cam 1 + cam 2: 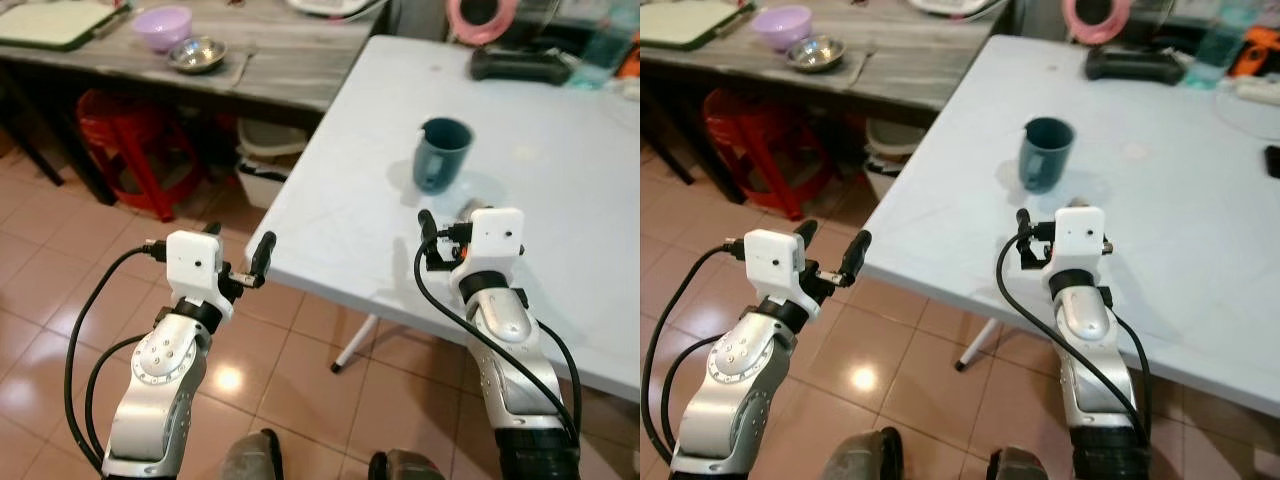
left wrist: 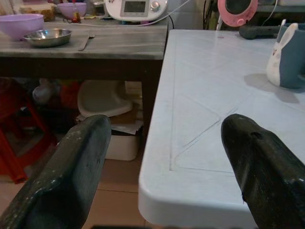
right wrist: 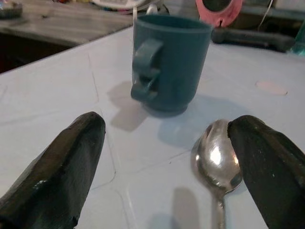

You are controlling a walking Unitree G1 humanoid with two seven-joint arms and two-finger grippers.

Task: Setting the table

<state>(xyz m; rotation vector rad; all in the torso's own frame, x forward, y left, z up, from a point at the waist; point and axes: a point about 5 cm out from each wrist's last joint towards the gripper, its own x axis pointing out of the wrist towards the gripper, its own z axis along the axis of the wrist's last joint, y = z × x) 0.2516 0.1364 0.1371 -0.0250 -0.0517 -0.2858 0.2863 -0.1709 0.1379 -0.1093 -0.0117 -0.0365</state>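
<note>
A teal mug (image 1: 443,152) stands upright on the white table (image 1: 350,200), its handle turned toward me. A steel spoon (image 3: 219,157) lies on the table just in front of the mug. My right gripper (image 3: 167,126) hovers open low over the table, pointing at the mug, with the spoon's bowl close beside one finger (image 3: 267,167). Nothing is between its fingers. My left gripper (image 1: 240,238) is open and holds nothing; it sits off the table's near left corner, above the tiled floor, a little higher than the table top (image 2: 190,210).
A wooden side table (image 1: 280,60) at the back left holds a purple bowl (image 1: 163,25), a steel bowl (image 1: 197,53) and a fork (image 2: 86,42). Under it stand a red stool (image 1: 125,140) and a white bin (image 1: 265,165). A black object (image 1: 520,65) and a pink mirror (image 1: 480,15) are at the table's far end.
</note>
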